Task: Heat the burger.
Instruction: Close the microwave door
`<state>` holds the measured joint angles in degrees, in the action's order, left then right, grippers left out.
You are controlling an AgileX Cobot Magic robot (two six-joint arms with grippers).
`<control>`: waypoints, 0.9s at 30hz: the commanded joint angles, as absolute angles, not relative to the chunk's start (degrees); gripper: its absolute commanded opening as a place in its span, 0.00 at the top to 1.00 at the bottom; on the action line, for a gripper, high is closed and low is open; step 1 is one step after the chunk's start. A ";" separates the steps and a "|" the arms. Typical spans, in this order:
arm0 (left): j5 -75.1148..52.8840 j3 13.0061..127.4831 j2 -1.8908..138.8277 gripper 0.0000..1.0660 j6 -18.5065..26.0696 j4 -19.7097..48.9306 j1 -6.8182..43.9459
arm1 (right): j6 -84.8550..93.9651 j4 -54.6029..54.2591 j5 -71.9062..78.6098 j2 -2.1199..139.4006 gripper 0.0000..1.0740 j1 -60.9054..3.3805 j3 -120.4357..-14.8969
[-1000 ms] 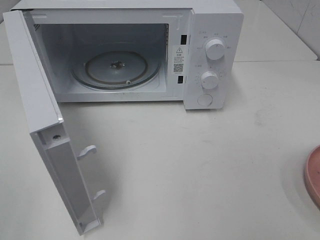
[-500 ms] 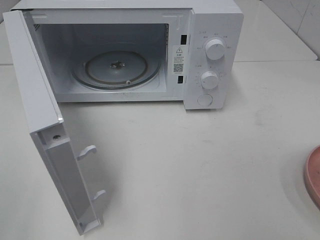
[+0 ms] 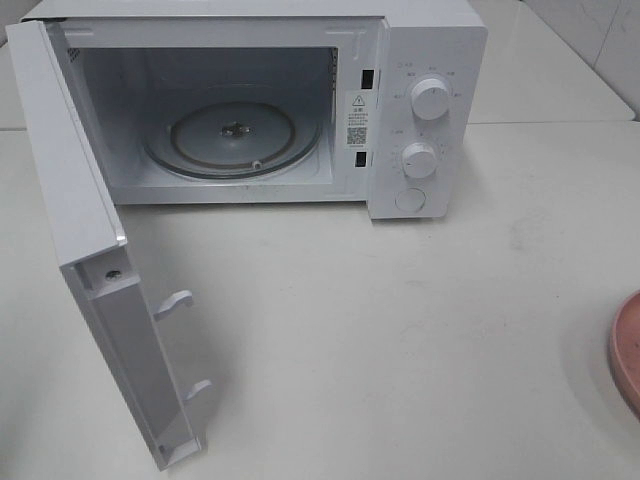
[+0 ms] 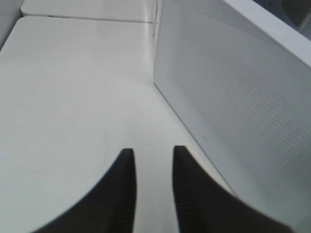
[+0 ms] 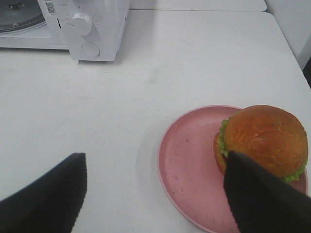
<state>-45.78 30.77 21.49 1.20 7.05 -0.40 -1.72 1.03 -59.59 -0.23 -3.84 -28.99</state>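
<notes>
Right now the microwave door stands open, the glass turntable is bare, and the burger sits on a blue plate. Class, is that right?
One thing is wrong: the plate is pink, not blue, as the right wrist view shows. The burger does sit on it, the microwave door stands open, and the turntable is bare.

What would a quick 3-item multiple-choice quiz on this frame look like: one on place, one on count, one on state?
1. Where is the burger?
A. on the turntable
B. on the pink plate
C. on the bare table

2. How many round knobs are on the microwave panel?
A. one
B. two
C. four

3. The microwave door is:
A. swung open
B. shut
C. missing

Answers:
1 B, the right wrist view shows it on the plate, toward one side.
2 B, an upper knob and a lower knob, with a flat round button below them.
3 A, the cavity and glass turntable are exposed and empty.
</notes>
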 commanded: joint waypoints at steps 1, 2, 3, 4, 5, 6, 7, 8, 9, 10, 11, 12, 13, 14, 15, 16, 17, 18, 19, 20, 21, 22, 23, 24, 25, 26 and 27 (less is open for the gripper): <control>-42.40 31.11 25.50 1.00 1.20 7.28 -0.23 | -1.49 0.86 -59.42 -1.72 0.29 -3.32 -28.99; -41.08 31.11 27.50 1.00 1.20 6.82 -0.23 | -1.49 0.86 -59.42 -1.72 0.29 -3.32 -28.99; -37.64 31.05 31.34 1.00 1.43 6.02 -0.23 | -1.49 0.86 -59.42 -1.72 0.29 -3.32 -28.99; -37.64 31.05 31.34 1.00 1.43 6.02 -0.23 | -1.49 0.86 -59.42 -1.72 0.29 -3.32 -28.99; -35.75 30.88 32.77 1.00 1.72 5.90 -0.23 | -1.49 0.86 -59.42 -1.72 0.29 -3.32 -28.99; -29.62 29.97 35.81 1.00 3.55 5.96 -0.23 | -1.49 0.86 -59.42 -1.72 0.29 -3.32 -28.99; -29.62 29.97 35.81 1.00 3.55 5.96 -0.23 | -1.49 0.86 -59.42 -1.72 0.29 -3.32 -28.99; -22.29 27.96 37.99 1.00 5.84 6.42 -0.23 | -1.49 0.86 -59.42 -1.72 0.29 -3.32 -28.99; -22.29 27.96 37.99 1.00 5.84 6.42 -0.23 | -1.49 0.86 -59.42 -1.72 0.29 -3.32 -28.99; -18.39 26.70 39.02 1.00 7.10 6.88 -0.23 | -1.49 0.86 -59.42 -1.72 0.29 -3.32 -28.99; -10.89 23.84 40.74 1.00 9.22 7.85 -0.23 | -1.49 0.86 -59.42 -1.72 0.29 -3.32 -28.99; -10.89 23.84 40.74 1.00 9.22 7.85 -0.23 | -1.49 0.86 -59.42 -1.72 0.29 -3.32 -28.99; -7.39 22.40 41.31 1.00 10.08 8.25 -0.23 | -1.49 0.86 -59.42 -1.72 0.29 -3.32 -28.99; 0.69 19.02 42.23 1.00 11.23 8.31 -0.23 | -1.49 0.86 -59.42 -1.72 0.29 -3.32 -28.99; 0.69 19.02 42.23 1.00 11.23 8.31 -0.23 | -1.49 0.86 -59.42 -1.72 0.29 -3.32 -28.99; 10.31 14.90 43.14 1.00 11.46 7.96 -0.23 | -1.49 0.86 -59.42 -1.72 0.29 -3.32 -28.99; 15.47 12.78 43.49 1.00 11.46 7.68 -0.23 | -1.49 0.86 -59.42 -1.72 0.29 -3.32 -28.99; 15.47 12.78 43.49 1.00 11.46 7.68 -0.23 | -1.49 0.86 -59.42 -1.72 0.29 -3.32 -28.99; 23.84 9.22 44.52 1.00 10.94 6.65 -0.23 | -1.55 0.86 -59.42 -1.72 0.29 -3.32 -28.99; 25.55 8.08 45.21 1.00 10.43 6.59 -0.23 | -1.55 0.86 -59.42 -1.72 0.29 -3.32 -28.99; 25.55 8.08 45.21 1.00 10.43 6.59 -0.23 | -1.55 0.86 -59.42 -1.72 0.29 -3.32 -28.99; 25.84 7.39 46.87 1.00 8.88 6.19 -0.23 | -1.55 0.86 -59.42 -1.72 0.29 -3.32 -28.99; 25.84 7.39 46.87 1.00 8.88 6.19 -0.23 | -1.55 0.86 -59.42 -1.72 0.29 -3.32 -28.99; 26.76 7.62 47.73 1.00 8.02 5.04 -0.23 | -1.55 0.86 -59.42 -1.72 0.29 -3.32 -28.99; 27.33 8.71 49.45 1.00 6.82 2.46 -0.23 | -1.55 0.86 -59.42 -1.72 0.29 -3.32 -28.99; 27.33 8.71 49.45 1.00 6.82 2.46 -0.23 | -1.55 0.86 -59.42 -1.72 0.29 -3.32 -28.99; 27.79 9.63 51.74 1.00 4.58 -0.46 -0.23 | -1.55 0.86 -59.42 -1.72 0.29 -3.32 -28.99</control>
<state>25.27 8.31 49.62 7.45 3.32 -0.40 -1.72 1.03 -59.59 -0.23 -3.84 -28.99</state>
